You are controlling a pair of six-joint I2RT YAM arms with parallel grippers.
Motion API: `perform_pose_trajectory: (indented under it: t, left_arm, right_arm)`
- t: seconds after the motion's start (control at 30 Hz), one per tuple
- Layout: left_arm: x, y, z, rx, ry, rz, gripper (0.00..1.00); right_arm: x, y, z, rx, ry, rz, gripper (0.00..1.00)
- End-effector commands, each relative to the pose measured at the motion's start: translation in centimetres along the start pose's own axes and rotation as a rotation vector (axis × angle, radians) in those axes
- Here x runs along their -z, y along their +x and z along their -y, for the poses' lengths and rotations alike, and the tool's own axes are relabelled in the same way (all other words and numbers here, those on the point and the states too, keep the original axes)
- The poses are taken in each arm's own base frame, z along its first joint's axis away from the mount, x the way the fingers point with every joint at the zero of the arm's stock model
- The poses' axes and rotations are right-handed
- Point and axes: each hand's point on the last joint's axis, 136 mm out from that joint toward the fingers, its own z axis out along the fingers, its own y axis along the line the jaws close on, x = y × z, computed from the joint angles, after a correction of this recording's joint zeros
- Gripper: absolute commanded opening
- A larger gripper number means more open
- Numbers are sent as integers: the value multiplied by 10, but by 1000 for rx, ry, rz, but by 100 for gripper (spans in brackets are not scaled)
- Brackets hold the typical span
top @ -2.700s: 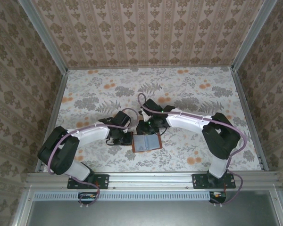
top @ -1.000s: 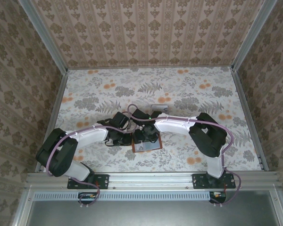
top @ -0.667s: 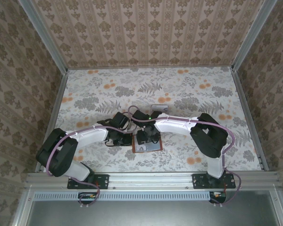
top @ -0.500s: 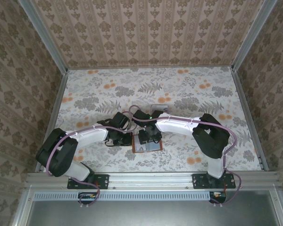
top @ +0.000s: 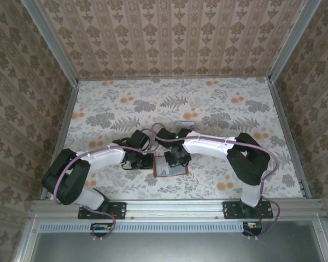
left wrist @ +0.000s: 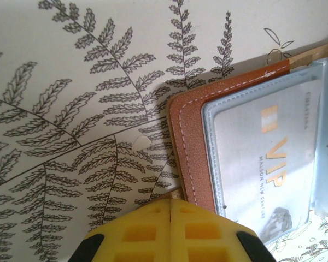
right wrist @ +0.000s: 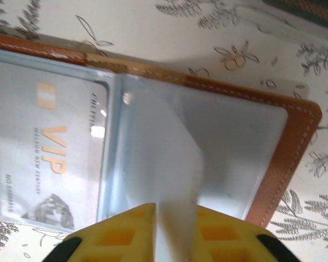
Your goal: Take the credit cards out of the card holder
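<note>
Floral-print worktop with grey ferns and orange blossoms, boxed in by patterned wallpaper on three sides. Brown leather card holder lying open and flat near the middle of the near edge, grey-blue lining facing up. Pale grey card printed "VIP" tucked in the clear pocket of the left half. Left end effector with yellow pads pressed together and nothing between them, tip at the holder's brown left border; contact hard to tell. Right end effector over the holder's right half, pads slightly apart at the raised clear plastic of that pocket. Small flat rectangle on the worktop just beyond both arms, apart from the holder.
</note>
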Motion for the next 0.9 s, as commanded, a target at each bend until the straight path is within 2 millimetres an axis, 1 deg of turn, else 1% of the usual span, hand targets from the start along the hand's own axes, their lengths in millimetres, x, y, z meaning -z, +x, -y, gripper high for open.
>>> perform_pose_trajectory:
  t: [0.0, 0.1, 0.2, 0.33, 0.43, 0.53, 0.6, 0.77, 0.87]
  left_arm:
    - [0, 12, -11, 0, -35, -42, 3]
    - [1, 14, -10, 4, -26, -46, 3]
    - [2, 18, -8, 15, -7, -55, 3]
    - [1, 26, -8, 32, 9, -59, 3]
    - [2, 27, -11, 37, 0, -51, 3]
    - [5, 23, -10, 32, -10, -41, 3]
    - [8, 18, -8, 24, -14, -31, 3]
    - [17, 4, 2, 12, -6, 1, 4]
    - [22, -3, 8, 5, 3, 20, 4]
  right_arm:
    - [5, 12, 14, -5, 30, -14, 16]
    - [2, 20, 17, -14, 24, -28, 14]
    - [-2, 25, 20, -21, 26, -36, 14]
    - [-5, 28, 23, -21, 34, -43, 15]
    - [-4, 28, 26, -15, 46, -38, 17]
    - [0, 26, 29, -9, 67, -30, 25]
    - [4, 24, 32, -1, 81, -19, 27]
    - [18, 15, 40, 4, 107, 15, 29]
    - [27, 9, 40, -2, 94, 36, 29]
